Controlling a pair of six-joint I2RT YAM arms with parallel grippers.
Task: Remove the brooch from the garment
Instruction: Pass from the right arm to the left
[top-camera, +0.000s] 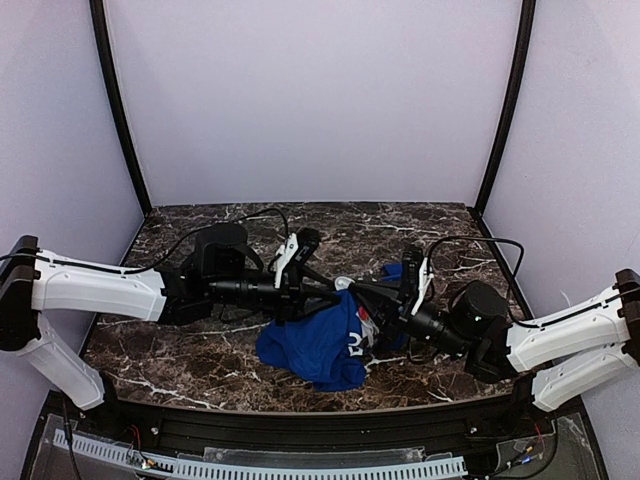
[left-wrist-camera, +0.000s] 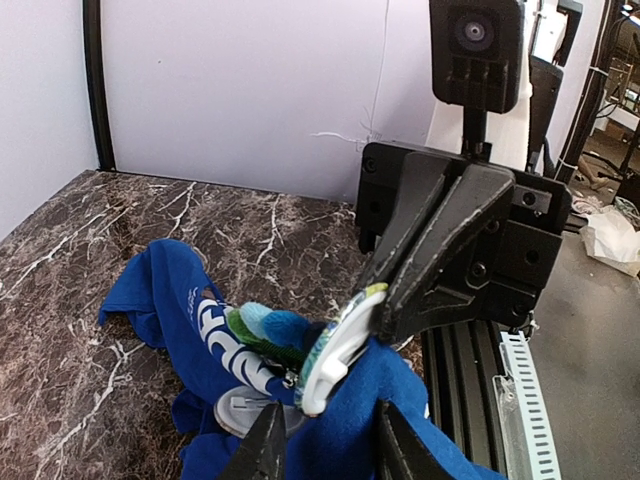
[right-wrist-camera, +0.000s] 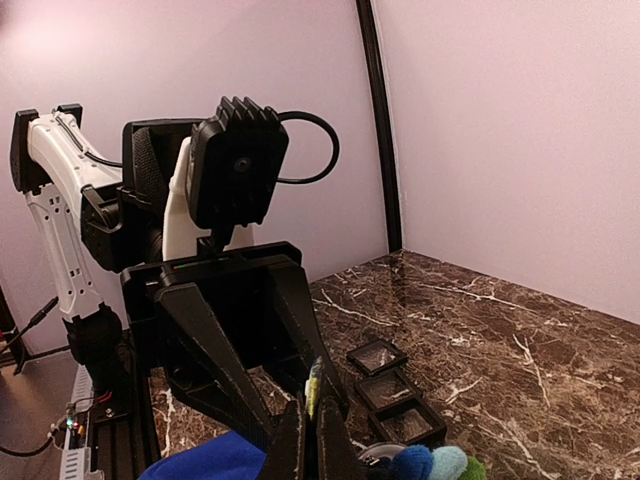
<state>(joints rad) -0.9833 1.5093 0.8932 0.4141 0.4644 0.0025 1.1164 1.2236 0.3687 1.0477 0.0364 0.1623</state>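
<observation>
**Left fingers (left-wrist-camera: 265, 450) astride the cloth, brooch (left-wrist-camera: 335, 350) nipped by its rim**

Lowest and closest in its own wrist view, the left gripper (left-wrist-camera: 325, 455) has its two fingers apart with a hump of the blue garment (left-wrist-camera: 160, 290) between them. Whether the pads already bite that fold cannot be told. Directly above, the right gripper (left-wrist-camera: 377, 308) is clamped on the upper edge of the brooch. The brooch is a pale-rimmed disc tilted on edge against the cloth, with green and blue tufts (left-wrist-camera: 262, 325) just beside it. From overhead, both grippers meet over the bunched garment near the middle of the marble table (top-camera: 150, 350).

The main risk, as I judge it, is an unanchored cloth. If the left jaws close on too little fabric, any pull by the right arm would lift the whole garment with the pin instead of parting them. The hold on the brooch is narrow, at the rim only, so a sideways tug could twist the disc out of the jaws. A second pale disc (left-wrist-camera: 240, 412) lies just beside the left finger, and closing there might catch it rather than cloth. The two grippers work close together, so a small misjudged move could knock them into each other.
</observation>
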